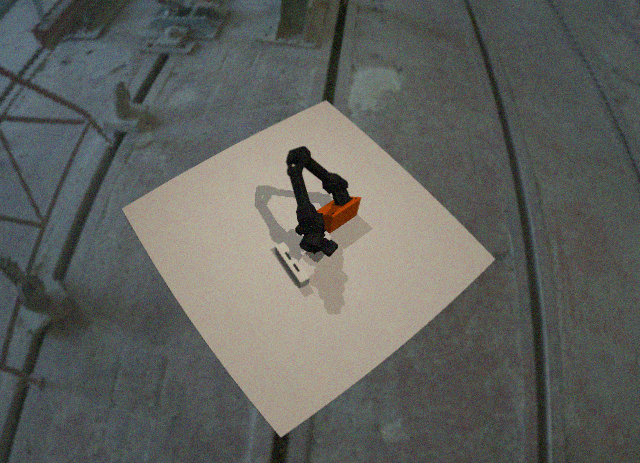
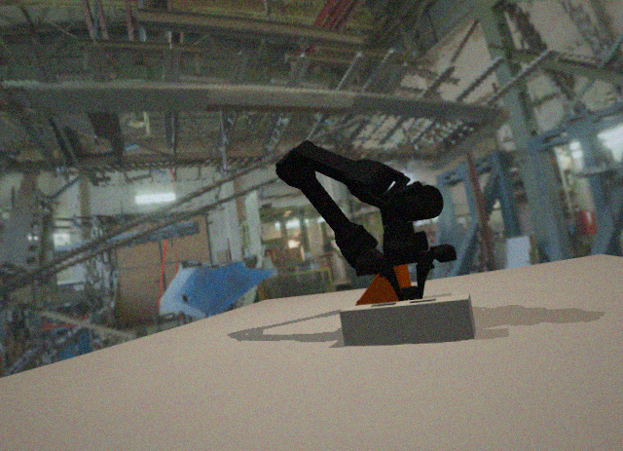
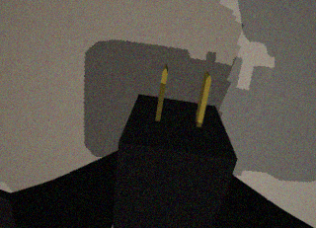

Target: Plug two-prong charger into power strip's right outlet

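My gripper (image 1: 315, 247) (image 2: 410, 290) (image 3: 166, 168) is shut on the black charger (image 2: 411, 293) (image 3: 175, 164). In the wrist view its two gold prongs (image 3: 160, 101) (image 3: 203, 104) stick out past the fingertips, over shadowed table. The pale power strip (image 1: 301, 276) (image 2: 407, 322) lies on the table, with two dark outlets in its top. In the exterior view the fingertips show behind the strip, just above its top edge, and the strip hides the prongs. In the top view the gripper is beside the strip, on the arm base's side, and hides the charger. No outlet is recognizable in the wrist view.
An orange block (image 1: 343, 214) (image 2: 377, 291) stands by the arm's base, behind the gripper in the exterior view. The arm and block cast shadows on the pale square table top (image 1: 217, 251) (image 2: 251, 395). The table's edges are well away from the strip in the top view.
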Controlling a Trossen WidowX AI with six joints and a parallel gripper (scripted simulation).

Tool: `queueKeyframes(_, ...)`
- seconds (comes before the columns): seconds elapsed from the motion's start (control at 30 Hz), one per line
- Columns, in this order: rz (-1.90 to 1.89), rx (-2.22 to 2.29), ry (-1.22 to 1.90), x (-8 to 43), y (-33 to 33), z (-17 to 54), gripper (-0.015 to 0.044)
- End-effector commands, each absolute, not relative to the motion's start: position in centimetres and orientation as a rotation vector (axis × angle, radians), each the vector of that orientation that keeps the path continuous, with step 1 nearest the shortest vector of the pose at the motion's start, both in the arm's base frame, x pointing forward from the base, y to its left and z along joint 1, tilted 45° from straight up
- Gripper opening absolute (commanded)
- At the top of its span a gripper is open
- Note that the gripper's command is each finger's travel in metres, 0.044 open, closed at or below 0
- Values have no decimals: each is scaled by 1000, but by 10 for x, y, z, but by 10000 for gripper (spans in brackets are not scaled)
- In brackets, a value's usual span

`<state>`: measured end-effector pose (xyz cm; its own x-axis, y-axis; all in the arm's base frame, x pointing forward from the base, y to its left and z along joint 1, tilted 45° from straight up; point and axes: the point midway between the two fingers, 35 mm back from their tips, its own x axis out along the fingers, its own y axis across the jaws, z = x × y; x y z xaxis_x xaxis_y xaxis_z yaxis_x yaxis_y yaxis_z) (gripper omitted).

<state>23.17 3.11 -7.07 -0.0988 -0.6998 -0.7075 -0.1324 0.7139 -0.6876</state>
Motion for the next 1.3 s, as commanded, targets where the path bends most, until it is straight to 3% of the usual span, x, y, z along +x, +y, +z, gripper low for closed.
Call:
queueKeyframes(0.0,-602,-618,1585,235,26,-69,0)
queueKeyframes(1.27,-740,-464,1507,276,7,-66,0)
